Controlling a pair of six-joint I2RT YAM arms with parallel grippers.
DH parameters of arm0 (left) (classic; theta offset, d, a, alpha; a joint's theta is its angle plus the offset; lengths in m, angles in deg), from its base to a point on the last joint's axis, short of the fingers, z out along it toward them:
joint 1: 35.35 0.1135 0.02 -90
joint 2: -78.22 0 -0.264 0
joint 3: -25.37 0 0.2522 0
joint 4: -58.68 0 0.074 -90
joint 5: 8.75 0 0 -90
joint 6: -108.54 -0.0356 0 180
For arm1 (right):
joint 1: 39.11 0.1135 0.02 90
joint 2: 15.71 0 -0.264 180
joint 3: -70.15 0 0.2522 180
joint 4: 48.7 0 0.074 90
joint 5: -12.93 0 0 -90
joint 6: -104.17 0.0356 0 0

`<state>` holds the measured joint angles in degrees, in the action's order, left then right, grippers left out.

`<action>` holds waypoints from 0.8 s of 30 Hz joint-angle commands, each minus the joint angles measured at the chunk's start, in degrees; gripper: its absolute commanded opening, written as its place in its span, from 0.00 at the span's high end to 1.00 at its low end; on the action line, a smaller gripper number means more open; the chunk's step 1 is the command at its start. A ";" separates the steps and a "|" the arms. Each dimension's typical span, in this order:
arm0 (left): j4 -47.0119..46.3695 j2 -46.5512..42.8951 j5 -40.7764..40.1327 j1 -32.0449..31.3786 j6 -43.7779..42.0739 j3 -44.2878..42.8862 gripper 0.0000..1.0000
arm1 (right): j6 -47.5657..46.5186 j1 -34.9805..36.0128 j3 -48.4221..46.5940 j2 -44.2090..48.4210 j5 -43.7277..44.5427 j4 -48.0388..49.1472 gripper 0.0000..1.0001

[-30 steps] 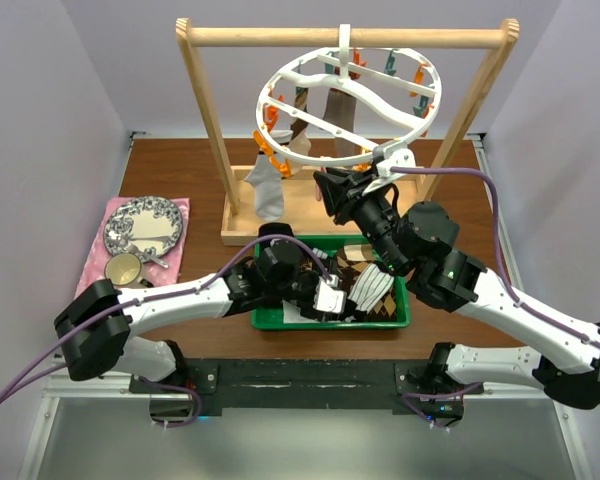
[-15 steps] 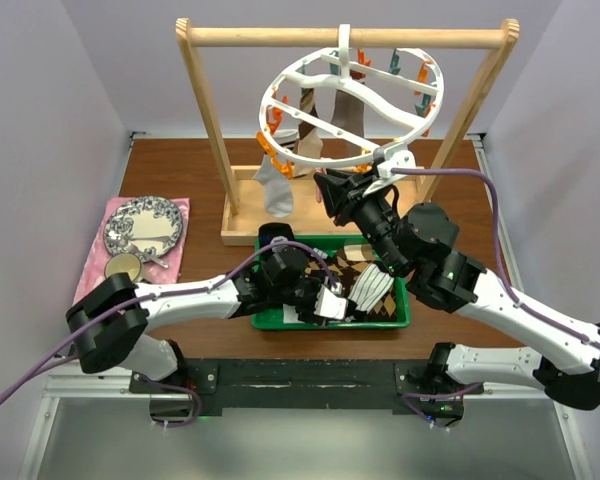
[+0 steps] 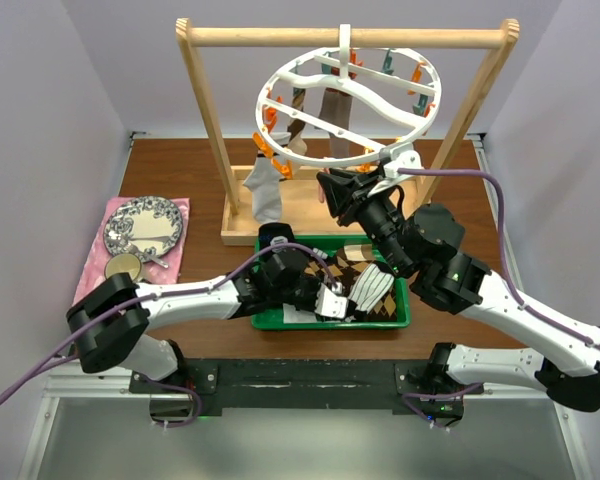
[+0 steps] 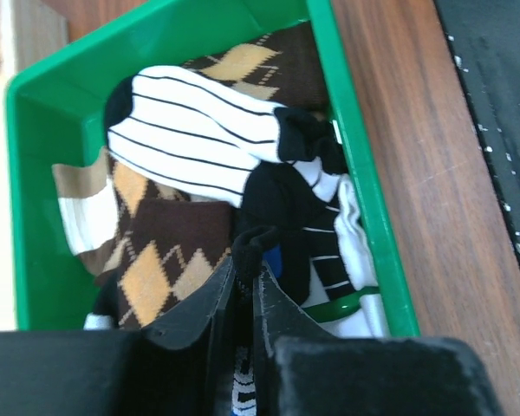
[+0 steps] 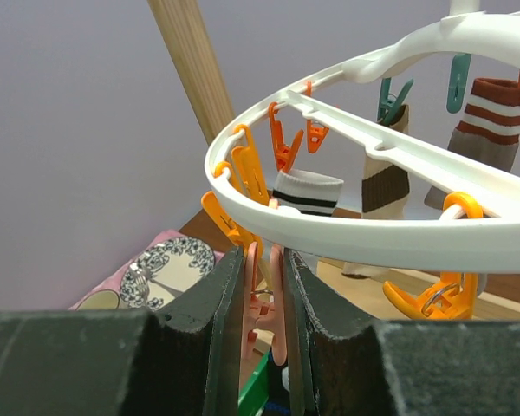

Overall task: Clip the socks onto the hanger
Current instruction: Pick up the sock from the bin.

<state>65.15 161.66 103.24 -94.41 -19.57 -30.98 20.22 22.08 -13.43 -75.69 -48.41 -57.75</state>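
Pinches the soft black-white-blue sock (image 4: 273,204), lying in the green plastic tray (image 4: 364,217) beneath, in the nearly closed left hand (image 4: 244,276) for lifting, and clamps the right hand (image 5: 264,260) on a pale orange peg (image 5: 258,312) of the white plastic ring hanger (image 5: 399,230) just above, probably readying it.

In the green tray (image 4: 364,199) lie socks (image 4: 191,139): one white with thin black stripes, one brown argyle with tan diamonds, one black. The hanger (image 5: 399,234) is white, hung with orange pegs (image 5: 250,169) and teal pegs (image 5: 458,82), and a pale pink peg (image 5: 276,329) sits between the right hand's (image 5: 262,253) black fingers (image 5: 212,329). The table (image 4: 416,173) is reddish-brown wood.
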 commanded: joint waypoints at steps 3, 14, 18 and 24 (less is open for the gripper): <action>-2.92 -7.93 -6.17 -0.43 2.86 -2.93 0.90 | 1.16 0.33 -0.31 -0.66 -3.00 -1.63 1.00; 1.59 -22.00 -1.71 13.88 26.75 -13.31 1.00 | 3.62 0.33 -0.93 -1.62 -5.01 -2.34 1.00; -1.49 -24.81 4.27 20.91 34.31 -13.14 1.00 | 4.77 0.25 -1.02 -1.80 -6.95 -2.16 1.00; -6.85 -25.96 17.45 24.09 41.70 -11.03 1.00 | 5.65 0.25 -1.11 -1.89 -11.78 -1.37 1.00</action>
<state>64.10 136.50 109.36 -71.53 13.76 -42.52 23.56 21.53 -13.45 -77.22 -52.40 -58.10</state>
